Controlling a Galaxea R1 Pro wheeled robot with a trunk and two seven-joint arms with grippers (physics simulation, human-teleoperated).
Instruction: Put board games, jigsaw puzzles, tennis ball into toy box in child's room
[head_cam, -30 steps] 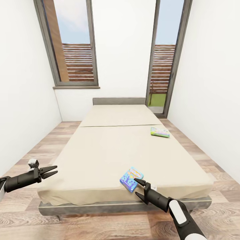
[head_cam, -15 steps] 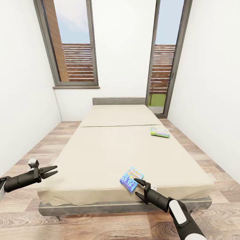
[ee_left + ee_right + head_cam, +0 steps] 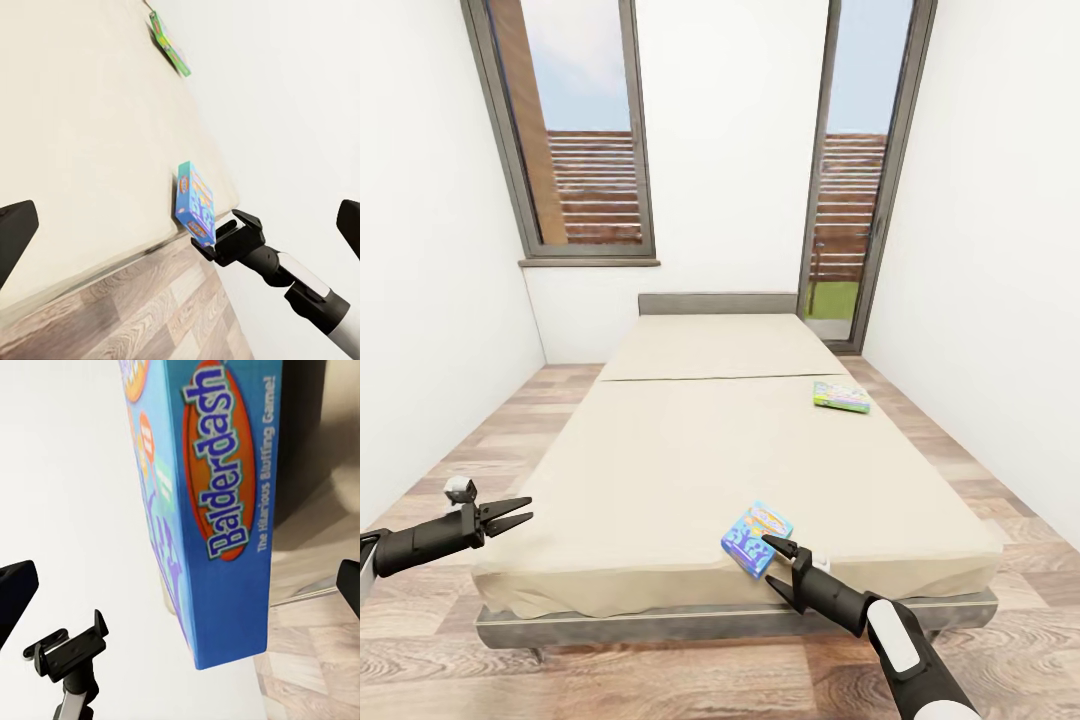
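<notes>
I stand at the foot of the bed (image 3: 690,440), facing its length toward the headboard and the two tall windows. My right gripper (image 3: 774,572) is stretched out low at the near edge of the mattress, a little right of its middle, its fingers (image 3: 778,545) spread apart with one tip at the near edge of the blue board game (image 3: 755,537). The box lies close to the mattress edge, which is why I can come at it from the foot without leaning over the bed. In the right wrist view the same blue box (image 3: 214,510) looms close between my open fingers, its narrow side printed "Balderdash" turned toward me, so I judge a grip across its thin side is what I am lining up; nothing is clamped yet.

My left gripper (image 3: 510,516) hangs out beyond the near left corner of the bed, fingers wide open and holding nothing, kept out of the way.

The second board game (image 3: 840,396), green-edged, lies flat farther up by the right edge of the mattress, well apart from the first. It will need a separate reach.
</notes>
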